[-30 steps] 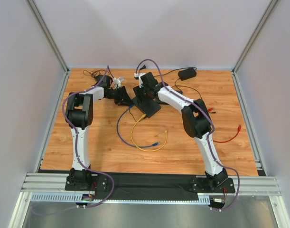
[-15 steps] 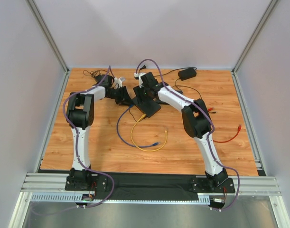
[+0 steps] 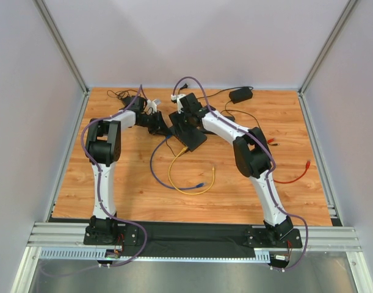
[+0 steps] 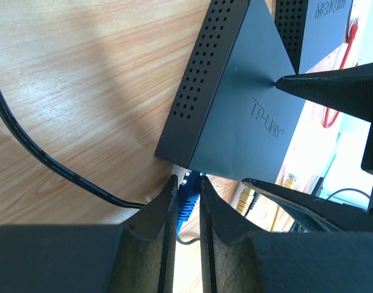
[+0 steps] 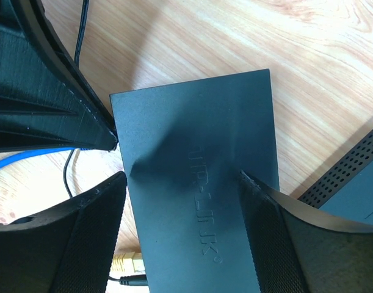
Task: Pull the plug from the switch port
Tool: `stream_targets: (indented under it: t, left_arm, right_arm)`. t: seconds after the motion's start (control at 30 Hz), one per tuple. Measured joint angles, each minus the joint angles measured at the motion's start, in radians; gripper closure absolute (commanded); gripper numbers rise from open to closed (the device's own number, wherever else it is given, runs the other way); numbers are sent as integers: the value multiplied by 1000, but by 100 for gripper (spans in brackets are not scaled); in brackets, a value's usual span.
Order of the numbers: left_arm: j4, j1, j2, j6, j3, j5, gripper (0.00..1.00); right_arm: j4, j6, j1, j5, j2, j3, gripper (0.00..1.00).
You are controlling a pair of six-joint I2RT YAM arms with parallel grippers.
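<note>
So, the blue plug [image 4: 186,207] is seated at a port on the front edge of the black TP-Link switch [image 4: 247,116], which is lying on the wooden table [image 4: 70,73], toward the far middle when viewed from the top camera. The left gripper [image 4: 187,182] is pinched down on that plug, one finger on each side, with the tips right up against the port face. A yellow plug [image 4: 242,198] can be seen just beside it along the same edge, and a black cable [image 4: 46,162] is run across the wood toward that corner. The right gripper [image 5: 181,177] is spread wide across the switch: one tip is set on the top face near the logo, the other at the port-side edge. Whether the switch is actually being squeezed or just straddled can't be told, tbh. A second vented black box [image 4: 320,30] is parked just behind the switch.
</note>
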Motion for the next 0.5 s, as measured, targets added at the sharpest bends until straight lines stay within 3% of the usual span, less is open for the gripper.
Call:
stream_targets:
  t: [0.5]
  left_arm:
    - [0,0,0,2,0,-1,100]
  right_arm:
    - [-126,-126,50,75,8,37,19]
